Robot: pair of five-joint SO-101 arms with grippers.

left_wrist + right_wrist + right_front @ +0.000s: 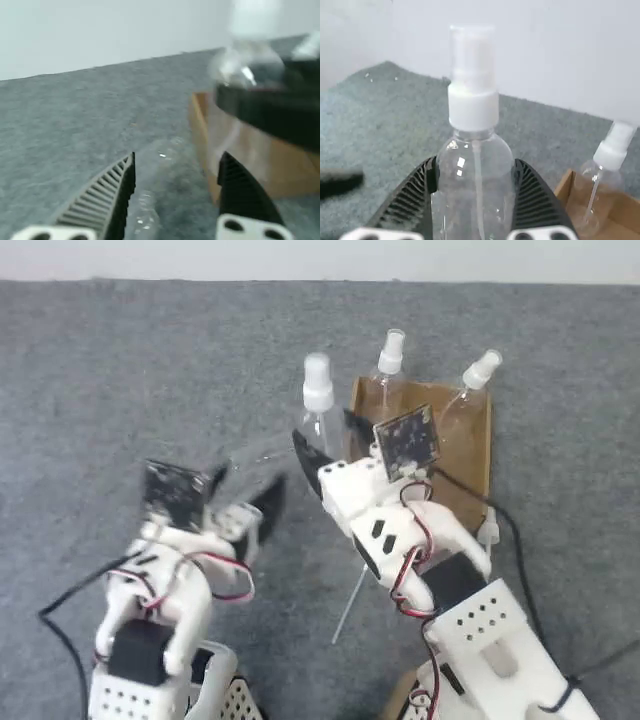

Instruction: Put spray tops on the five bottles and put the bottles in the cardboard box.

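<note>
Jaws of the right gripper [330,440] are clenched on a clear plastic bottle with a white spray top [318,390]. Jaws of the left gripper [245,492] stand apart and grasp nothing. High view: the held bottle is upright, just beside the outer wall of the brown cardboard box [470,455]. Two further capped bottles [388,370] stand inside the box, and a thin white dip tube [350,605] lies on the grey felt mat [120,370] beside the right arm. Left wrist view: the released left gripper [175,195] moves quickly, well above what appears to be an uncapped clear bottle [147,212] lying on the mat, although blur leaves this uncertain. Right wrist view: black ribbed fingers [412,197] grip the bottle body on both sides, and the top looks fully seated. Step in hand, as judged: boxing the third bottle. The next move calls for carrying it left, away from the box, to meet the open left gripper.
</note>
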